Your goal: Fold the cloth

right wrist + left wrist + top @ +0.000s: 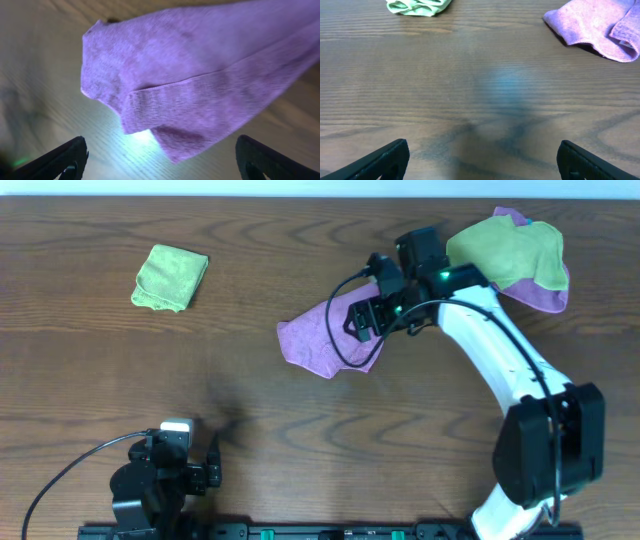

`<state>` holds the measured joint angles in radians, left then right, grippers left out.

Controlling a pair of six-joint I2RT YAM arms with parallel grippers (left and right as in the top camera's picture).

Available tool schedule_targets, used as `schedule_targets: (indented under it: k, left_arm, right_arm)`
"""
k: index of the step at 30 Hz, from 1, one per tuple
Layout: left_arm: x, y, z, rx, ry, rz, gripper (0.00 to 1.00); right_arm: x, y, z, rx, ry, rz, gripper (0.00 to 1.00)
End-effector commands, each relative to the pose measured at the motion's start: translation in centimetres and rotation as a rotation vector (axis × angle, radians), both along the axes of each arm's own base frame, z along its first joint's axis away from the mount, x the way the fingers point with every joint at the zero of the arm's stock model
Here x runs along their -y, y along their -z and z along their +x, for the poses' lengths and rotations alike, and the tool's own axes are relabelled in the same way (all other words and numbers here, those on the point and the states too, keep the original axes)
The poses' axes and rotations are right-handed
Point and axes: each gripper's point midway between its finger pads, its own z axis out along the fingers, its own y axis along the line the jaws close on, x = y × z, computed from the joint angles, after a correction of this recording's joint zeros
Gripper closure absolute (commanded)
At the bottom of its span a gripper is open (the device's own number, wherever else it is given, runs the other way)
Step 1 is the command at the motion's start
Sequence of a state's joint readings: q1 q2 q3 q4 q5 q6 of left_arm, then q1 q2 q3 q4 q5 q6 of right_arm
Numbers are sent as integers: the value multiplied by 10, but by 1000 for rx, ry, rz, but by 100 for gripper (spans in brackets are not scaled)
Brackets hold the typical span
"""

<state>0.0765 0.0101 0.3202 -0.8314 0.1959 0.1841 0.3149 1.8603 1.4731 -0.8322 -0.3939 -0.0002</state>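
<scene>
Near the middle of the bench (300, 440), a little toward its right edge, a purple cloth (315, 340) lies rumpled on the dark wood, one layer doubled over another along a hemmed edge. The right arm (500, 365), white and black, reaches in from the near right corner, and the right gripper (159, 150) hangs over the cloth's right-hand side. Its fingers (65, 160) are spread wide and released, with nothing pinched between them. The wrist view shows the cloth filling most of the frame below the gripper, lit by a pale glow on the wood. Whether the fingertips touch the fabric cannot be told. A black cable (335, 330) loops from the arm across the cloth.

At the near left corner the left arm (150, 485) sits folded back. The left gripper (482, 150) is also spread open, with only bare wood between its fingers (385, 157). From its camera the purple cloth shows at the upper right, well apart from it.

Toward the far left corner a folded green cloth (168, 277) rests as a small neat square, well apart from the purple one. At the far right corner an olive-green cloth (505, 248) lies loosely on top of a second purple cloth (545, 295), whose edges show along the right and lower sides. That pair sits just beyond the right arm's wrist.
</scene>
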Motion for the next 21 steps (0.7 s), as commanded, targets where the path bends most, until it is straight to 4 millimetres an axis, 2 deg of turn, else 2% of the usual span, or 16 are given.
schedule_targets:
  k: [1, 10, 21]
  left_arm:
    - [2, 2, 0, 2, 16, 0, 5]
    - [2, 2, 0, 2, 17, -1, 5]
    - [2, 2, 0, -2, 16, -1, 5]
  right_arm:
    - [-13, 23, -14, -102, 17, 19, 7]
    - [-36, 59, -35, -237, -6, 17, 7]
    - [-60, 78, -57, -283, -88, -6, 6]
